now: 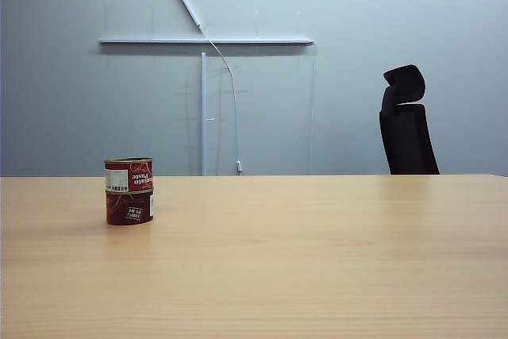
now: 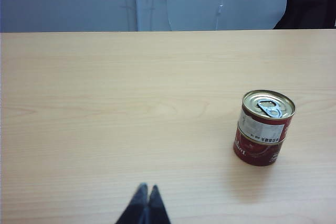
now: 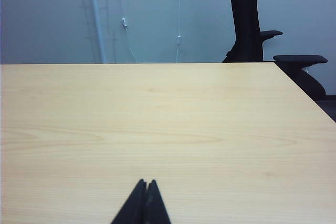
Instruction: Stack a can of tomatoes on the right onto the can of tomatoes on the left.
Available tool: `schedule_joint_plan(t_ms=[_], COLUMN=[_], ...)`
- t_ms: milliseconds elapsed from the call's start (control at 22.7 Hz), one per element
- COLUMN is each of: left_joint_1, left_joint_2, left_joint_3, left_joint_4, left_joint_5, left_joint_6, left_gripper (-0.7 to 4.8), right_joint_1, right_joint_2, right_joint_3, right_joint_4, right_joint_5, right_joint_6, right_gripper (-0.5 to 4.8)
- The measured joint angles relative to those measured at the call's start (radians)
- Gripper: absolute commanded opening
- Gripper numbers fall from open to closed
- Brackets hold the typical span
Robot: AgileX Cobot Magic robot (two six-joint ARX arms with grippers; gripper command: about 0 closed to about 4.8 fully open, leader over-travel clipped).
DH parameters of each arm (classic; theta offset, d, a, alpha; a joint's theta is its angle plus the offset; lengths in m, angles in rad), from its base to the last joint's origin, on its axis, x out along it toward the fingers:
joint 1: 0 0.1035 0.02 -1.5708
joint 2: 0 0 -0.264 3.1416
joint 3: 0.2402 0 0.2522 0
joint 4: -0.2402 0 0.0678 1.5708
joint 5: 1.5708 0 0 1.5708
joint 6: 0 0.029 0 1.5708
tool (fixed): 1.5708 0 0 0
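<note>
Both end effectors closed, cut off; cans stacked.

upper can: deep red label with white lettering, a white panel of small dark print and a barcode, and a silver lid with a pull ring
lower can: the same dark red, with white lettering and a small white panel
table: pale honey wood with fine lengthwise grain and faint oval figures
left gripper: black, its fingertips pressed together above the near table edge, apart from the cans
right gripper: black, tips likewise together over bare wood
wall: pale grey-blue, plain
rail: white strip against the wall
chair: black
</note>
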Motion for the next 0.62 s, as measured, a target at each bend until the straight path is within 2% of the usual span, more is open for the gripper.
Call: schedule_joint_plan(t_ms=[616], left_joint_1=[0.000], left_joint_2=[0.000], left_joint_3=[0.000], left_joint_4=[0.000], left_joint_5=[0.000], left_joint_6=[0.000], left_gripper=[-0.04], right_joint_1=[0.005], right_joint_2=[0.000], right_joint_3=[0.000], right_joint_4=[0.023], right_joint_5=[0.000], right_joint_6=[0.000], right_gripper=[-0.08])
